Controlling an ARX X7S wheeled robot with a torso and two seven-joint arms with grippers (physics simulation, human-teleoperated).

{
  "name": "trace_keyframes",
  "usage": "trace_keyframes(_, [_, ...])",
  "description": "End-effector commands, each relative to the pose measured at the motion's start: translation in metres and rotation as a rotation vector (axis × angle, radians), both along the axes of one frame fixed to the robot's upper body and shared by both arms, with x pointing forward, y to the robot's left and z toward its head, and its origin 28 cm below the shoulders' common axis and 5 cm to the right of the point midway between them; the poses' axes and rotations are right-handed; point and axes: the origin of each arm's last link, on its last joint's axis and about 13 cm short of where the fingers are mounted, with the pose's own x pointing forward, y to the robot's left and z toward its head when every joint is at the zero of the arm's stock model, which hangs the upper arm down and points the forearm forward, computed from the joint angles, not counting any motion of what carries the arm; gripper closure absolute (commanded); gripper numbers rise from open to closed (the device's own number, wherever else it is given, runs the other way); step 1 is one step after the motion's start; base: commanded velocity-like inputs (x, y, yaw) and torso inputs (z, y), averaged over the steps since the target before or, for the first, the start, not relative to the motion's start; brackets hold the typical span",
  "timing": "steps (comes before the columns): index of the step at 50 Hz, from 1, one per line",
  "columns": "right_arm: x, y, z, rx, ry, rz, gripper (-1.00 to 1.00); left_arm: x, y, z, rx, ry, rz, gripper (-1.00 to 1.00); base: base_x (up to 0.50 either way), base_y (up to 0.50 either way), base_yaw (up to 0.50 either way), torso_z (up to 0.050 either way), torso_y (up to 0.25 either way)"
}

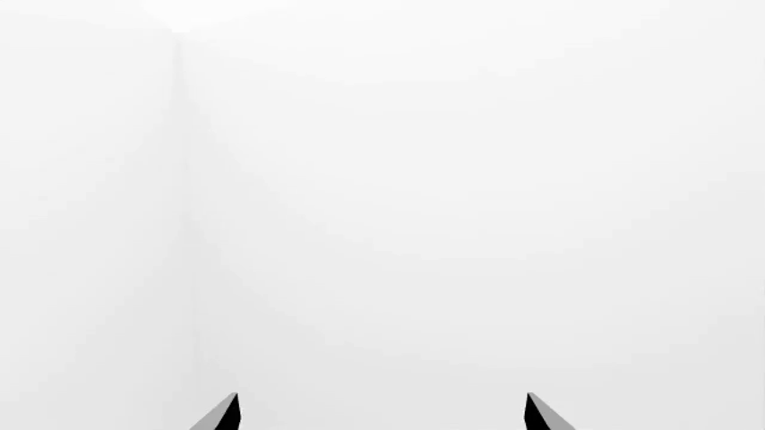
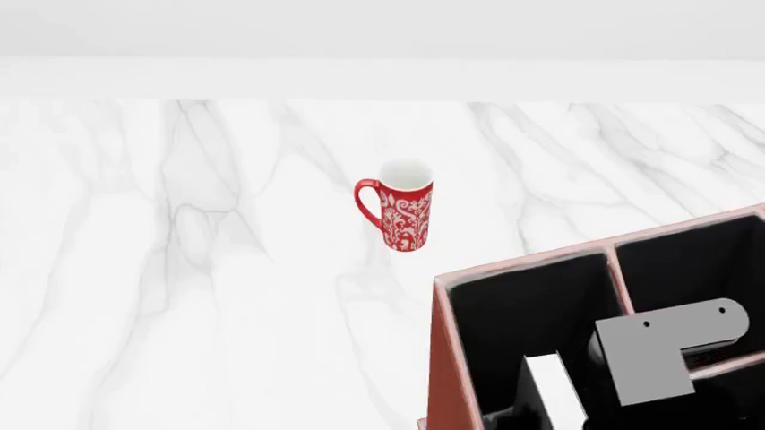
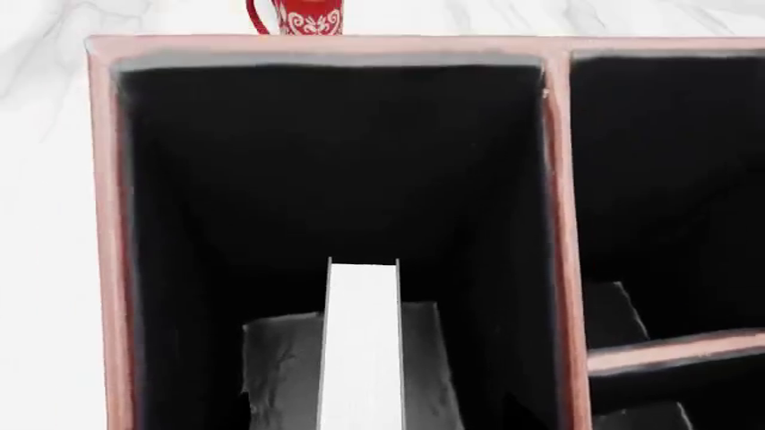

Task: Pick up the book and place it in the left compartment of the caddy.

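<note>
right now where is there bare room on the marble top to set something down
Open white marble tabletop lies left of the red-and-white patterned mug and between it and the reddish-brown caddy. Crowded: the caddy's left compartment, holding the black book and right gripper.

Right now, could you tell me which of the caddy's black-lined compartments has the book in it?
The left compartment, the largest slot, running the caddy's full depth. The book's white page edge shows inside it; the smaller sections right of the divider hold no book.

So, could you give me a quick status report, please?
Left gripper open, empty. Right gripper holding the book, already inside the left compartment of the caddy. Nothing blocking.
</note>
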Motion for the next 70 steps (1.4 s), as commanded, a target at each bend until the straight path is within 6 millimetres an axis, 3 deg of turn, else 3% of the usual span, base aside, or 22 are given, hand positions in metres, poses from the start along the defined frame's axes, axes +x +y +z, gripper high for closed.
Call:
trace_keyframes(1, [-0.004, 0.002, 0.015, 0.004, -0.059, -0.008, -1.00, 0.000, 0.000, 0.000, -0.001, -0.001, 0.000, -1.00, 0.00, 0.00, 0.00, 0.000, 0.000])
trace_keyframes(34, [-0.027, 0.006, 0.037, -0.001, -0.276, -0.019, -1.00, -0.004, 0.001, 0.002, -0.009, -0.018, 0.000, -1.00, 0.00, 0.00, 0.00, 0.000, 0.000])
trace_keyframes(70, [-0.056, 0.011, 0.033, 0.023, -0.478, -0.024, -1.00, -0.005, 0.000, 0.003, -0.012, -0.031, -0.002, -1.00, 0.00, 0.00, 0.00, 0.000, 0.000])
